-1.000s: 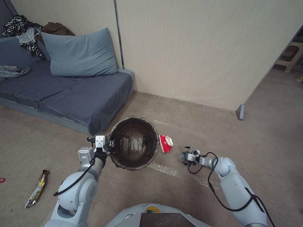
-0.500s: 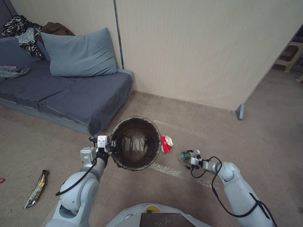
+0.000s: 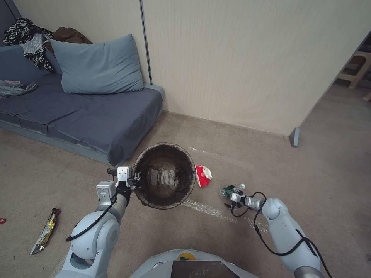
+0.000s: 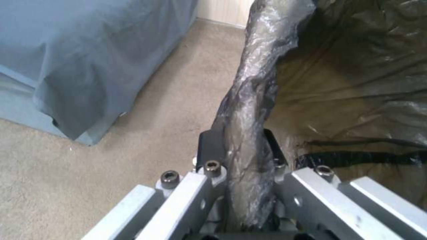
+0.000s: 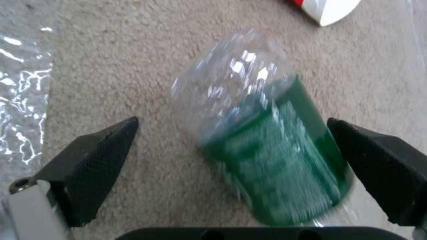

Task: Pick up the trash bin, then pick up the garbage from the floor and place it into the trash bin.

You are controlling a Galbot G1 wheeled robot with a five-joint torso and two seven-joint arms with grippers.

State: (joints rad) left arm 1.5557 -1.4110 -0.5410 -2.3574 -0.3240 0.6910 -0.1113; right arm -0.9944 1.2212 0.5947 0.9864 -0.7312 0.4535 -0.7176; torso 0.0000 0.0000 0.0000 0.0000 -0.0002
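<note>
My left gripper (image 3: 133,180) holds the trash bin (image 3: 170,144) off the carpet, shut on its bag-covered rim (image 4: 258,66); in the left wrist view the fingers (image 4: 209,146) pinch the folded dark bag. A clear bottle with a green label (image 3: 228,190) lies on the carpet to the bin's right. My right gripper (image 3: 233,197) is down at it and open, its two black fingers (image 5: 102,156) on either side of the bottle (image 5: 271,150). A crushed red-and-white cup (image 3: 203,175) lies between bin and bottle. A gold wrapper (image 3: 45,231) lies at the far left.
A grey sofa (image 3: 89,116) with a pillow (image 3: 98,65) stands behind the bin on the left. A panel wall (image 3: 239,65) runs behind, ending at a grey foot (image 3: 295,137). Shiny tape strips (image 3: 203,208) cross the carpet. A small red scrap (image 3: 2,221) lies at the left edge.
My right gripper has moved down beside the bottle, which stays on the carpet. The bin in my left gripper shifted only slightly.
</note>
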